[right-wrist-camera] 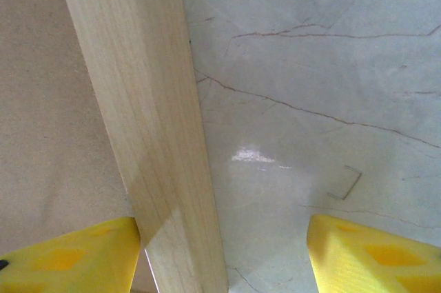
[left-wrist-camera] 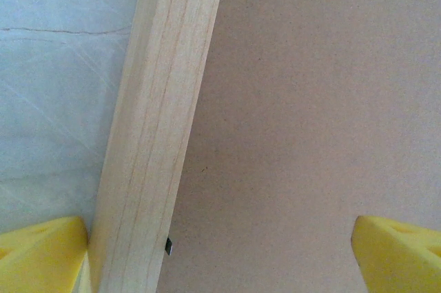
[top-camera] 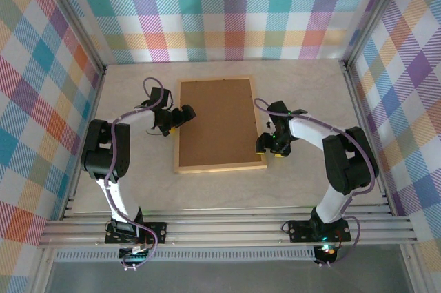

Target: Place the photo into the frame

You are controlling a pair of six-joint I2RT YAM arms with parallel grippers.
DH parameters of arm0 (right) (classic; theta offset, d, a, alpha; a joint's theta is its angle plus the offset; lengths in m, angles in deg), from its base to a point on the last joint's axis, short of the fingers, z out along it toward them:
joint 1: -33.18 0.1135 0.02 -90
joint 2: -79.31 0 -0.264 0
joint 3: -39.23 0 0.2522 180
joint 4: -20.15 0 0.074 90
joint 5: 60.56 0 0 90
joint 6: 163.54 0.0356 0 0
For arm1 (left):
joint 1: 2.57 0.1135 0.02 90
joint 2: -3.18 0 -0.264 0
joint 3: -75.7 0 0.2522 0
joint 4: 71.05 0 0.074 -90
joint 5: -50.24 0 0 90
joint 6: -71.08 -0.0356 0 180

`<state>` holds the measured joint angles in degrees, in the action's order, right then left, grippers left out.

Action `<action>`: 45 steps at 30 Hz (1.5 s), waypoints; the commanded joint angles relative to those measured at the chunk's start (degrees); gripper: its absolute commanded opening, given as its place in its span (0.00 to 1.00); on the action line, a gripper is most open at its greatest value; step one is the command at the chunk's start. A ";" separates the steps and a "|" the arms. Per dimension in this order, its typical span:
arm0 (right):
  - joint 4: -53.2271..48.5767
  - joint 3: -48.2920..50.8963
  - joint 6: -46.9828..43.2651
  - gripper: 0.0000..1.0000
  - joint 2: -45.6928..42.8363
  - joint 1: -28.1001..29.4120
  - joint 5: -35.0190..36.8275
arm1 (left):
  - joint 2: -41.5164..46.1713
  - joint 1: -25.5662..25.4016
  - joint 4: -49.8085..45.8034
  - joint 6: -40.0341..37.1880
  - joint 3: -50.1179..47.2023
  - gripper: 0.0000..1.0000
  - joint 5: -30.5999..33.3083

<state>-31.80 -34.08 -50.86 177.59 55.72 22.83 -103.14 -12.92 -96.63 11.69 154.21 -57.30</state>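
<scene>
A pale, marble-veined table (top-camera: 310,100) sits inside walls of pastel plaid (top-camera: 227,10), with aluminium rails (top-camera: 227,227) along its near edge. The frame (top-camera: 219,166) lies flat at the table's centre, thin light wood around a brown backing board (top-camera: 217,120) that faces up. The left gripper (top-camera: 180,115) is released, its yellow fingers (left-wrist-camera: 41,251) spread across the frame's left rail. The right gripper (top-camera: 270,147) is also unclenched, straddling the right rail near its front corner

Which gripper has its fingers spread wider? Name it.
The left gripper: its yellow fingers straddle the frame widely at its left rail; the right gripper holds its fingers closer together at the right rail.
</scene>
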 commanded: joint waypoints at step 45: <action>-1.58 -43.16 -8.71 0.62 25.19 -3.80 7.51 | 9.74 4.90 -7.59 -2.23 -1.21 1.00 9.48</action>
<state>-35.02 -74.45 -58.32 200.71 52.95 31.14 -95.67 -8.76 -102.90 9.77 154.89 -49.89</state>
